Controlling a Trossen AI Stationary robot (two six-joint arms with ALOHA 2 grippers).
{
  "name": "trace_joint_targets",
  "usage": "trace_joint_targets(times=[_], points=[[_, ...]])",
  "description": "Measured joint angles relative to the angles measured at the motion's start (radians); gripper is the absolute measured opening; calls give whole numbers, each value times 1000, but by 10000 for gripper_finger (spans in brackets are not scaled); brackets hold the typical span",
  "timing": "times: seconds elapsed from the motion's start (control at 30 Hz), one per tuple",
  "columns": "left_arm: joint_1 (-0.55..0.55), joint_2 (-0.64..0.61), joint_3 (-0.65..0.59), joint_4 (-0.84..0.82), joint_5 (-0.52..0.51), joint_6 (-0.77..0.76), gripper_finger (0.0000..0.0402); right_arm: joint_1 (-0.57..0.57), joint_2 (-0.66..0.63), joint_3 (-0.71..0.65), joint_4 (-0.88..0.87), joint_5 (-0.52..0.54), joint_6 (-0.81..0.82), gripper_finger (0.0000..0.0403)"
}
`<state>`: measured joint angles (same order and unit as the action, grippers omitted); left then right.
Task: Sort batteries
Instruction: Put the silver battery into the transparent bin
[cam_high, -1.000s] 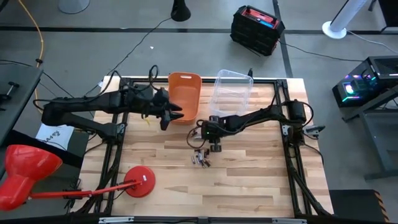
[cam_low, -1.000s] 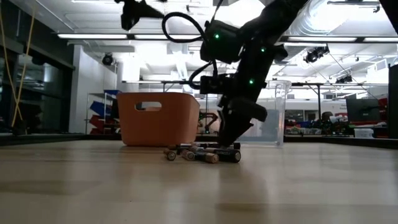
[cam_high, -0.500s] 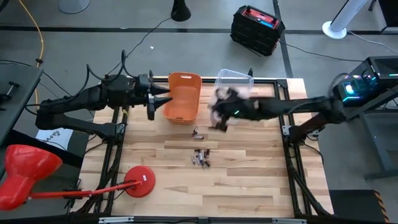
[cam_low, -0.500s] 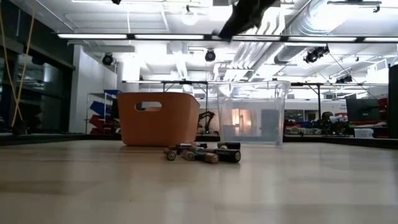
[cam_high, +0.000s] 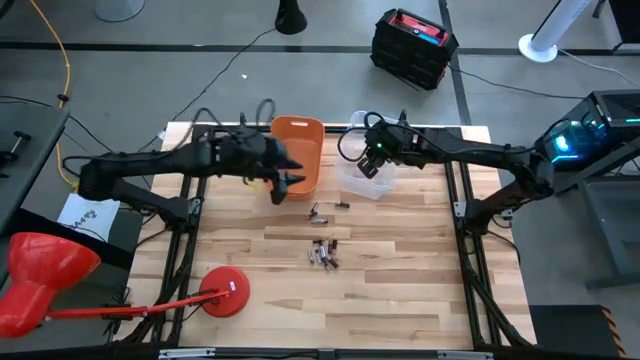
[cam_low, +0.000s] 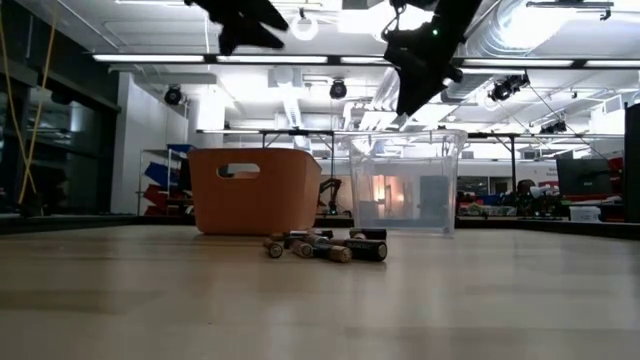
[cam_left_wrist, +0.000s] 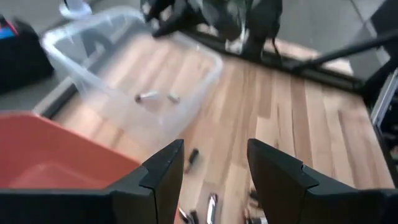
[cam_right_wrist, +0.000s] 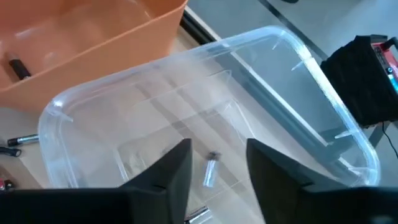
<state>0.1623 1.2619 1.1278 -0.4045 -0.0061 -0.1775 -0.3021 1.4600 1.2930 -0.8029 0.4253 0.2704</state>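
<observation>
Sort is partly done, most cells still on the table.

Right gripper (cam_high: 372, 160) hovers over the clear plastic bin (cam_high: 391, 126) in the upper centre of the high view. Fingers spread apart, nothing between them; right wrist view shows silvery cells (cam_right_wrist: 210, 169) lying on the bin floor right under the gap. Left wrist view shows two cells (cam_left_wrist: 155, 96) in that bin.

Left gripper (cam_high: 288, 183) sits at the near edge of the orange plastic bin (cam_high: 298, 150), centre of the high view, above the wood. Fingers parted and empty. One dark cell (cam_right_wrist: 19, 68) visible inside the orange bin in the right wrist view.

Left to do:
- main cluster of small cylindrical batteries (cam_high: 323, 254) lying loose on the wooden table (cam_high: 400, 290), centre frame, a little below the bins; low view shows them as a touching heap (cam_low: 327, 245) in front of both bins
- a couple of strays (cam_high: 319, 212) between the heap and the bins

Estimate: a few cells binned, roughly two thirds or more remaining. Exact count in the heap can't be read.
</observation>
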Motion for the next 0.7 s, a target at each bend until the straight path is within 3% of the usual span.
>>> trace_joint_targets(times=[0.17,0.37,0.53,0.7], points=[[-38,119,0,0,7,-48,172,-1,5,0,-10,-15,-20,197],[-138,292,0,-19,10,-119,172,0,4,0,-85,-16,-28,206],[-222,457,0,49,-97,-29,172,0,4,0,-101,-16,-45,206],[-235,610,0,130,-180,40,172,0,4,1,-96,-17,-51,206]])
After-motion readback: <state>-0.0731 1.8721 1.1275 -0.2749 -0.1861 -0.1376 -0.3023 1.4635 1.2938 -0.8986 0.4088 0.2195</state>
